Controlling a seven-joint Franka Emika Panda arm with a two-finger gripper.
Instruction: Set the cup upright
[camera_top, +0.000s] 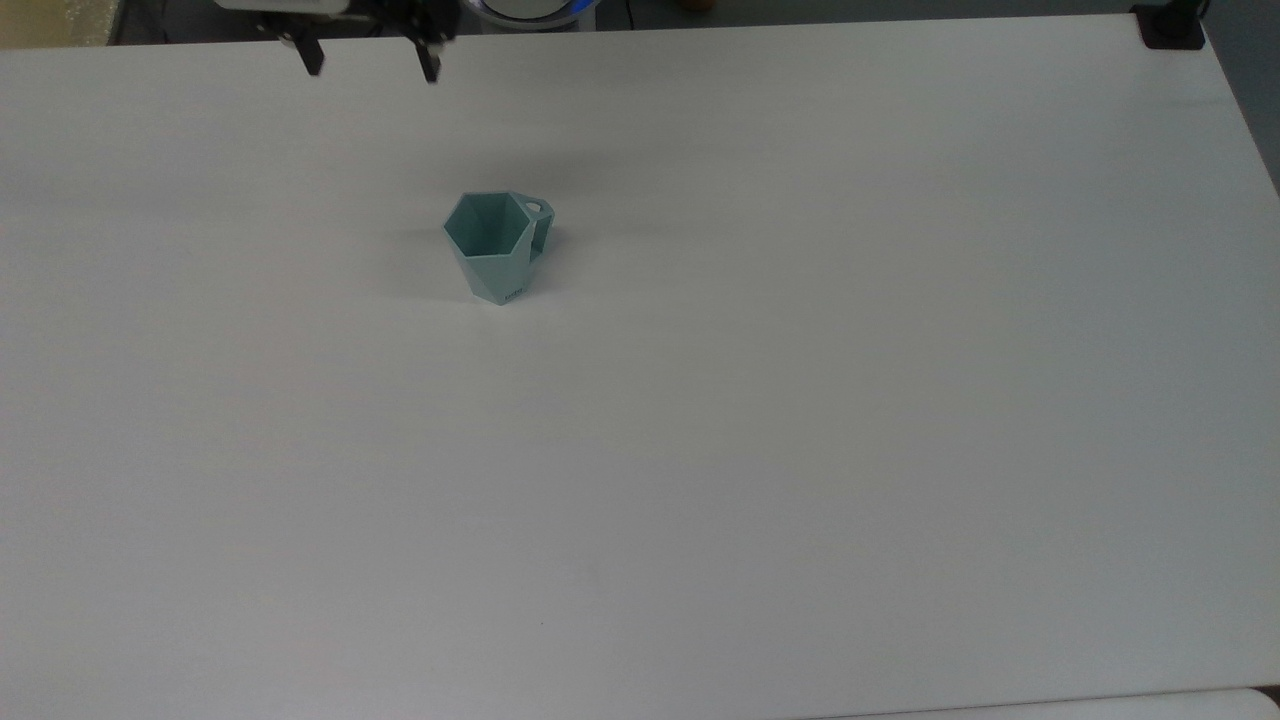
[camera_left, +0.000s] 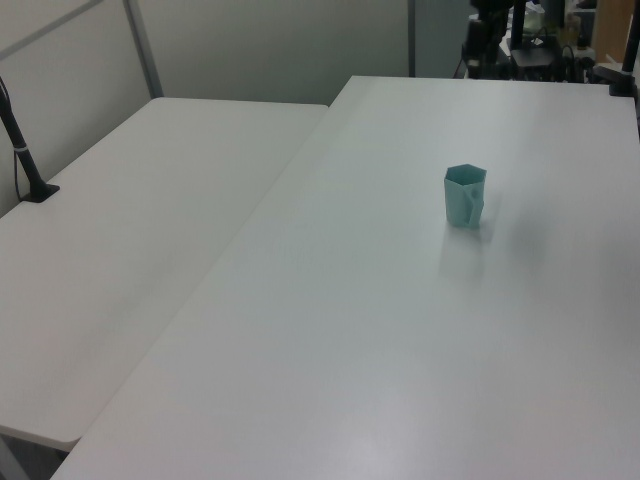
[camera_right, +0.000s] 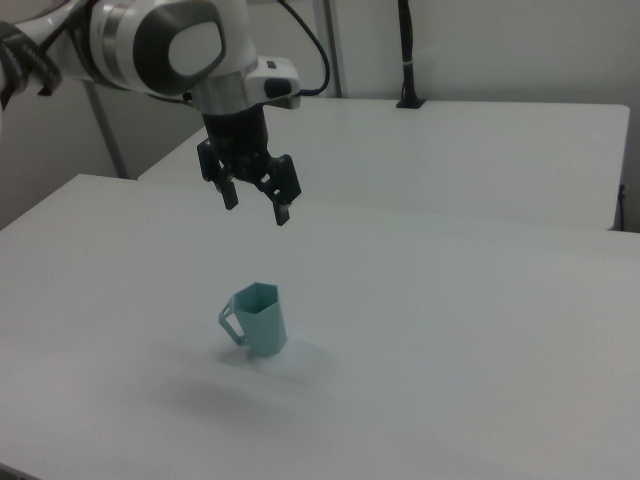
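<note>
Teal faceted cup upright on table.

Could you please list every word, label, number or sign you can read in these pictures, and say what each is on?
No text can be read.
The cup bears a small dark marking near its base in the top view, too small to read.
The table shows no lettering.
</note>
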